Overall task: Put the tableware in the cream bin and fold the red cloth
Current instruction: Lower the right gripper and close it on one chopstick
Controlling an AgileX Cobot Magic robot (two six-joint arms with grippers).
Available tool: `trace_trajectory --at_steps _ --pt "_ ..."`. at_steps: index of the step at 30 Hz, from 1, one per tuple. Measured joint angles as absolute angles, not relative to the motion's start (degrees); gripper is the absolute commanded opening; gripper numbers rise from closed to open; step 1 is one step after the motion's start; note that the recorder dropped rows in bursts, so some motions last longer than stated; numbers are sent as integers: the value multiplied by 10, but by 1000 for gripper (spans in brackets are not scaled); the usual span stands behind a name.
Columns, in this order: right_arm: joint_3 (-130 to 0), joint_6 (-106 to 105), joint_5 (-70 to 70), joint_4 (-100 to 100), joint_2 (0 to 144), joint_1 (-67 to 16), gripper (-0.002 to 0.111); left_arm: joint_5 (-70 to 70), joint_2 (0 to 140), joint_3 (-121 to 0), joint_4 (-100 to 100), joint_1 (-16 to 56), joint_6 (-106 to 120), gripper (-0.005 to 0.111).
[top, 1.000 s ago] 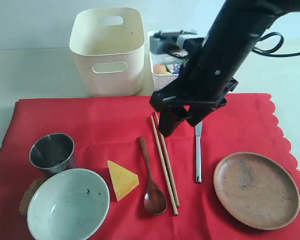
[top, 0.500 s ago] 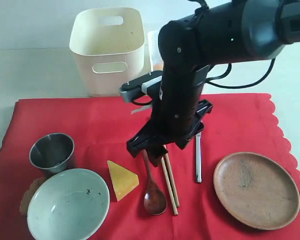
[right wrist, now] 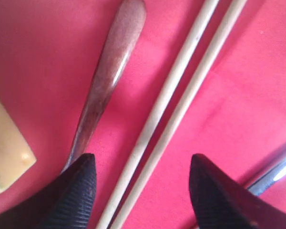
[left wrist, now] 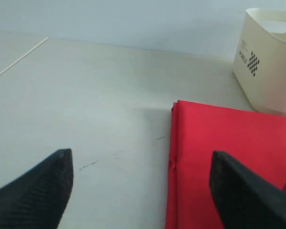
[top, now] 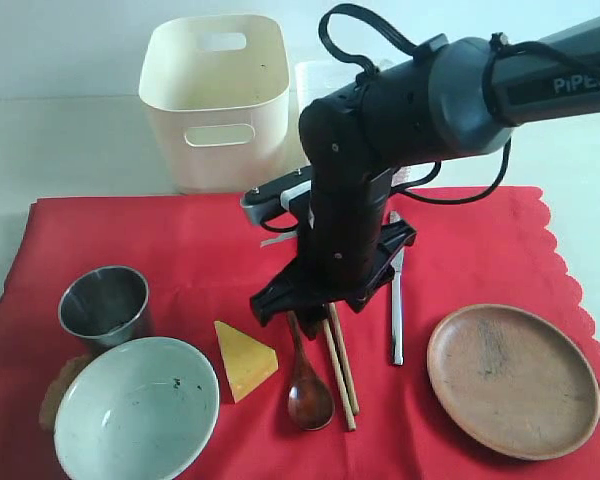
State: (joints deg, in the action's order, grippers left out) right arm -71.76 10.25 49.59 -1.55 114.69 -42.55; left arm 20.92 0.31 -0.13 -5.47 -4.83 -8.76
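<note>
1. Jaws of the right gripper (right wrist: 144, 193) stand apart, one finger on either side of the wooden chopsticks (right wrist: 158, 110), gripping nothing.
2. One fingertip hangs over the handle of the dark wooden spoon (right wrist: 106, 78); the other sits near the silver table knife (top: 396, 312).
3. Spoon, chopsticks and knife lie side by side, apart from one another, near the middle of the red cloth (top: 180, 240), which is spread flat on the table (left wrist: 86, 95).
4. The right arm (top: 450, 85) reaches in from the far right, bends sharply down and points its wrist straight at the cloth.
5. A cheese wedge (top: 245, 358) lies just beside the spoon; the steel cup (top: 104, 303) and pale speckled bowl (top: 135, 410) sit at the near left, and the round brown plate (top: 513, 380) at the near right.
6. The cream bin (top: 217, 100) stands upright beyond the cloth's far edge.
7. The left gripper (left wrist: 142, 202) hangs with jaws wide and empty over bare table, near the cloth's side edge.
</note>
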Motion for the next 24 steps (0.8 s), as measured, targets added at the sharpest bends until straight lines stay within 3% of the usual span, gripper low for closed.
trace_trajectory --at_steps 24 --pt "-718 142 481 15 1160 -425 55 209 3 -1 -55 -48 -88 75"
